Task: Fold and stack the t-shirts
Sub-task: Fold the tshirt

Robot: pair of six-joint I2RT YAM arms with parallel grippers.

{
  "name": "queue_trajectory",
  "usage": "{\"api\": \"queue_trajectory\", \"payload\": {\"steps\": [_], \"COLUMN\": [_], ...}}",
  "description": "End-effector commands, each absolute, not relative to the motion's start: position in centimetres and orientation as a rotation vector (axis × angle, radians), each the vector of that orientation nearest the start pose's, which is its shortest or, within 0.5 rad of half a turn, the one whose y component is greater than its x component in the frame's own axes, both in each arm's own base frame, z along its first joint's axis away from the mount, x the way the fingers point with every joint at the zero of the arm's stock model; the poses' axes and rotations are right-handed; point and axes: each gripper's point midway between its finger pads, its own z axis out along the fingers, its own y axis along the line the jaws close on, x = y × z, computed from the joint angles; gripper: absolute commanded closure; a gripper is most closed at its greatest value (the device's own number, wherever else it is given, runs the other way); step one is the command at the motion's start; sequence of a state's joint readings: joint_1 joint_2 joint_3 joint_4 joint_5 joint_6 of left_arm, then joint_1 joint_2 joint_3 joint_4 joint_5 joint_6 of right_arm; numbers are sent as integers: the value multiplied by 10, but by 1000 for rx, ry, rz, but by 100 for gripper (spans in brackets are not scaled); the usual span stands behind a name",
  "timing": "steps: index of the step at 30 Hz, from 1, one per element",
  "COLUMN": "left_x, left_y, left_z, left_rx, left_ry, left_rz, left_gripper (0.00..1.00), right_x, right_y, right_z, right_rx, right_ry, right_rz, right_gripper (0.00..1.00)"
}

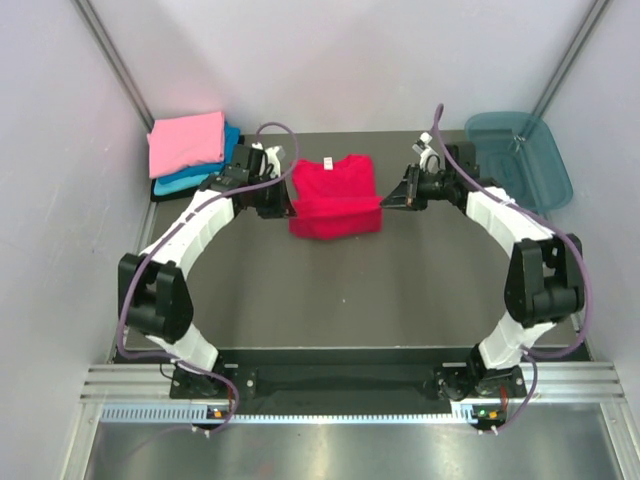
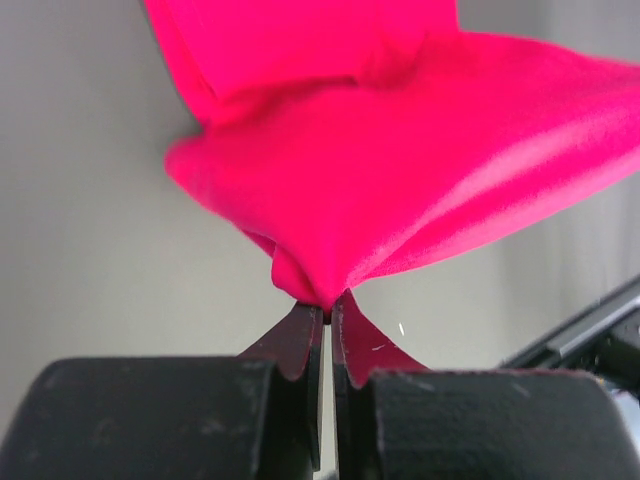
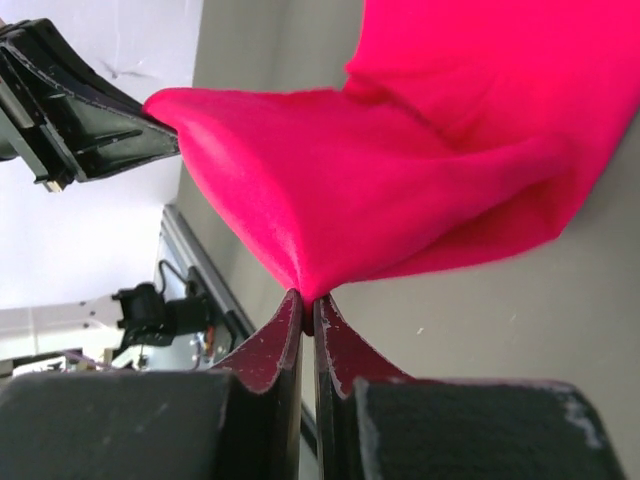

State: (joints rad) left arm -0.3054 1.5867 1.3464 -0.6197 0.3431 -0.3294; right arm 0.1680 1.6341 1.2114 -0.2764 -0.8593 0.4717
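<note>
A crimson-red t-shirt [image 1: 335, 197] lies partly folded at the middle of the table's far half. My left gripper [image 1: 287, 205] is shut on its left edge, with the cloth pinched at the fingertips [image 2: 328, 312] and the red t-shirt [image 2: 400, 170] bulging above them. On the other side my right gripper [image 1: 384, 201] is shut on the shirt's right edge, the fabric [image 3: 400, 170] gathered into the tips [image 3: 308, 303]. A folded pink t-shirt [image 1: 187, 142] rests on a turquoise one [image 1: 190, 178] and a black one [image 1: 165, 190] at the far left.
A translucent teal plastic tub [image 1: 520, 157] stands at the far right corner. White walls close in the table on both sides. The left arm's gripper body [image 3: 80, 110] shows in the right wrist view.
</note>
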Motion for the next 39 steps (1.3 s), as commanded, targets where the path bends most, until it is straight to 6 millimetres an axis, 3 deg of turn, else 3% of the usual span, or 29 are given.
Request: {"api": "queue_trajectory", "payload": {"steps": [1, 2, 4, 5, 7, 8, 10, 11, 12, 14, 16, 17, 18, 20, 21, 22, 27, 31, 36, 37, 38, 39], "left_x": [400, 409, 427, 436, 454, 463, 483, 498, 505, 526, 540, 550, 555, 569, 574, 579, 601, 616, 630, 632, 633, 634], "left_y": [-181, -182, -178, -178, -176, -175, -172, -173, -173, -173, -172, -172, -173, -174, -174, -174, -170, -167, -167, -166, -167, -165], "left_z": [181, 173, 175, 164, 168, 159, 166, 165, 164, 160, 157, 154, 152, 147, 144, 136, 132, 124, 131, 131, 135, 137], "left_rx": [124, 118, 104, 91, 78, 71, 70, 71, 78, 86, 85, 84, 93, 94, 92, 87, 69, 49, 44, 40, 48, 40], "left_ry": [2396, 2398, 2373, 2385, 2358, 2367, 2332, 2319, 2314, 2296, 2284, 2278, 2270, 2258, 2255, 2258, 2220, 2201, 2159, 2156, 2146, 2144], "left_rz": [-665, -665, -659, -658, -666, -664, -658, -658, -653, -643, -632, -627, -626, -617, -609, -605, -549, -513, -491, -484, -475, -461], "left_gripper": [100, 100, 100, 100, 100, 100, 100, 100, 100, 100, 100, 100, 100, 100, 100, 100, 100, 100, 99, 89, 78, 54], "right_x": [399, 405, 417, 424, 440, 449, 468, 475, 488, 503, 519, 526, 535, 546, 552, 557, 585, 597, 604, 605, 607, 607], "right_y": [206, 207, 208, 209, 212, 212, 215, 217, 218, 220, 223, 223, 224, 225, 226, 227, 227, 228, 227, 227, 226, 226], "right_z": [196, 186, 190, 180, 187, 175, 184, 172, 183, 172, 179, 169, 175, 162, 167, 156, 157, 148, 143, 143, 148, 152], "right_rx": [-190, -189, -210, -205, -233, -226, -253, -245, -261, -255, -267, -259, -271, -263, -273, -258, -254, -248, -240, -245, -251, -265], "right_ry": [2237, 2254, 2231, 2247, 2214, 2232, 2193, 2210, 2172, 2167, 2128, 2136, 2107, 2110, 2087, 2100, 2044, 2034, 2028, 2024, 2006, 1992], "right_rz": [1231, 1229, 1219, 1217, 1204, 1205, 1191, 1194, 1186, 1183, 1177, 1174, 1165, 1160, 1154, 1156, 1122, 1102, 1079, 1070, 1066, 1064], "right_gripper": [100, 100, 100, 100, 100, 100, 100, 100, 100, 100, 100, 100, 100, 100, 100, 100, 100, 100, 99, 96, 78, 70]}}
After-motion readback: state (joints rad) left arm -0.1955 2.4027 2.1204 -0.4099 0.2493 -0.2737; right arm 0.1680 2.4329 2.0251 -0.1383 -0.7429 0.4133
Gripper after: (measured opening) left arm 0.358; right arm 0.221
